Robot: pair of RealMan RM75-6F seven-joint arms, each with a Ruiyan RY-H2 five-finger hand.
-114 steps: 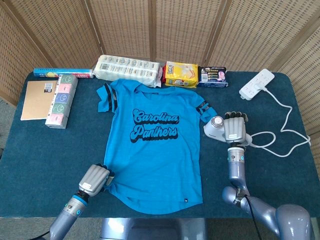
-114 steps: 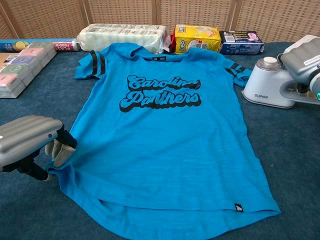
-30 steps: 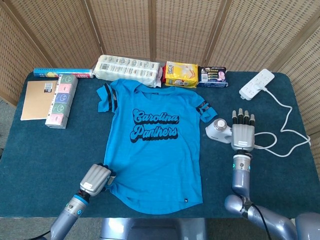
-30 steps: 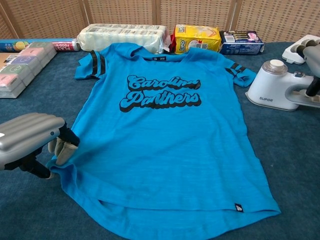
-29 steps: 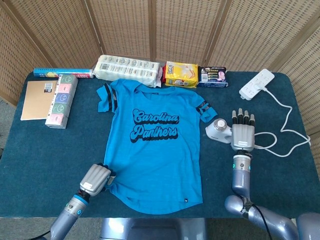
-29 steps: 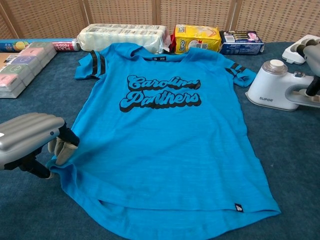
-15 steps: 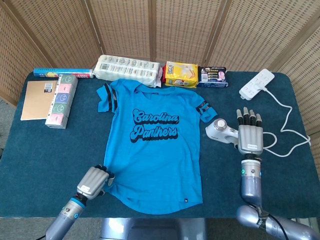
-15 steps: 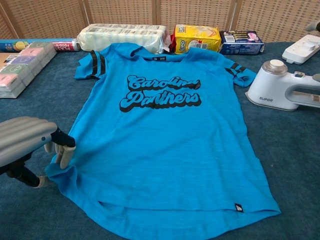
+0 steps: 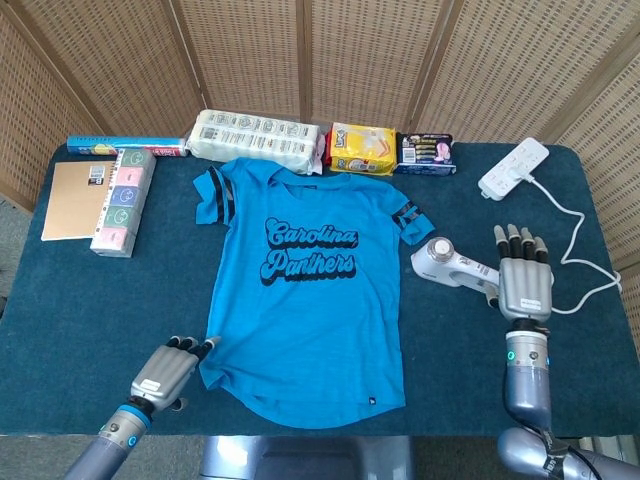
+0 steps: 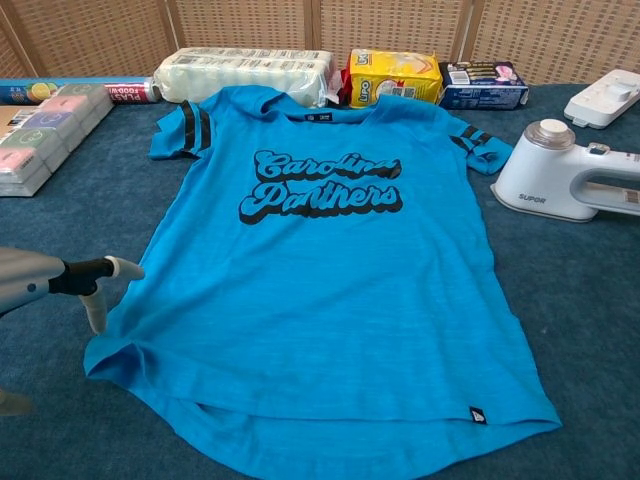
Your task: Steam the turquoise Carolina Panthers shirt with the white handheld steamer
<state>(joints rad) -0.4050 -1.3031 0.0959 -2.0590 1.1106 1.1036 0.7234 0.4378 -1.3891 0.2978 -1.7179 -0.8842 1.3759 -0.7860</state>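
**Both hands flat and empty beside the Panthers shirt**

The turquoise shirt [image 9: 305, 292] lies spread flat on the blue table [image 9: 60, 310], its chest lettering reading "Carolina Panthers" in black script. A small dark tag sits near its lower hem, too small to read. The white steamer [image 10: 570, 180] carries the word "SUPOR" on its body in the chest view; it stands on its flat base on the cloth with a round cap on top.

The left hand [image 9: 165, 372] is open and holds nothing: its fingers [image 9: 190, 345] are stretched out and apart, pointing up and to the right, their tips just at the shirt's lower left hem. The shirt lies to its right and beyond it. In the chest view only a couple of its fingers show at the left edge, raised just beside the hem.

The right hand [image 9: 524, 272] is likewise open, palm down, fingers straight and spread, pointing away from the robot. The steamer lies immediately to its left, the handle end reaching the hand's edge; whether they touch cannot be told. A white cable [image 9: 575, 250] loops past the hand on its right to a white power strip [image 9: 514, 168] farther ahead.

Just beyond the shirt lie packaged goods, their labels too small to read.
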